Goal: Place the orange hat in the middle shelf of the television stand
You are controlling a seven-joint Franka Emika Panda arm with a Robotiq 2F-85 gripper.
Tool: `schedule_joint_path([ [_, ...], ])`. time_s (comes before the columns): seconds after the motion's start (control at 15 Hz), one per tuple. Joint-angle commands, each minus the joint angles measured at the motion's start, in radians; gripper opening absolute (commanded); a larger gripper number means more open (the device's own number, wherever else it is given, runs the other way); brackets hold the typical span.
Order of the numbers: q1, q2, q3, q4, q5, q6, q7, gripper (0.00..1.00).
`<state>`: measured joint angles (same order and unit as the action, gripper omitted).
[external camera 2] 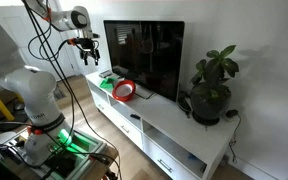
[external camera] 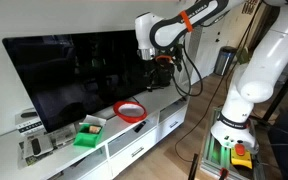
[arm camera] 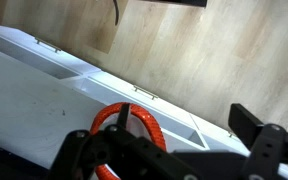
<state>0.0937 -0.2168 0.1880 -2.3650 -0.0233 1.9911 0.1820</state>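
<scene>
While the gripper (external camera: pixel 160 62) hangs high over the desk (external camera: pixel 176 104), up in front of the dark television (external camera: pixel 79 75), its jaws are spread and carry nothing. The wrist view makes that plain: one dark finger (arm camera: pixel 76 150) at the left, its partner off at the right, and open air between them. Look down through that gap and there's the orange hat (arm camera: pixel 124 122) below on the white top. Only part of its curved rim is in sight, and pale wooden floor (arm camera: pixel 214 50) runs past the edge of the desk. An edge of the screen but no arm shows from there.

Out to the exterior views, and now the whole hat (external camera: pixel 130 111) is on show: an orange-red ring with a paler middle, lying flat on top of the desk near its front edge, just right of a green box (external camera: pixel 88 133). It's on the top surface, not in any shelf, and the gripper is well clear of it.

In an exterior view the gripper (external camera 2: pixel 87 45) sits up and left of the hat (external camera 2: pixel 124 91). A potted plant (external camera 2: pixel 212 90) also stands at the right end of the desk (external camera 2: pixel 174 125), beside the television (external camera 2: pixel 144 55). The other exterior view catches no part of that plant.
</scene>
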Motion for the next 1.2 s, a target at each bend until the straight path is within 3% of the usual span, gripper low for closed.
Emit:
schedule_joint_path([
  [0.0, 0.011, 0.001, -0.011, 0.001, -0.003, -0.002, 0.002, 1.0],
  [0.27, 0.011, 0.001, -0.011, 0.001, -0.003, -0.002, 0.002, 1.0],
  [0.47, -0.023, 0.134, -0.022, 0.046, -0.065, -0.002, 0.057, 1.0],
  [0.8, -0.043, 0.365, -0.09, 0.069, -0.16, 0.257, -0.048, 1.0],
  [1.07, -0.031, 0.558, -0.107, 0.147, -0.123, 0.435, -0.124, 1.0],
  [1.13, -0.026, 0.467, -0.118, 0.08, -0.129, 0.402, -0.086, 1.0],
])
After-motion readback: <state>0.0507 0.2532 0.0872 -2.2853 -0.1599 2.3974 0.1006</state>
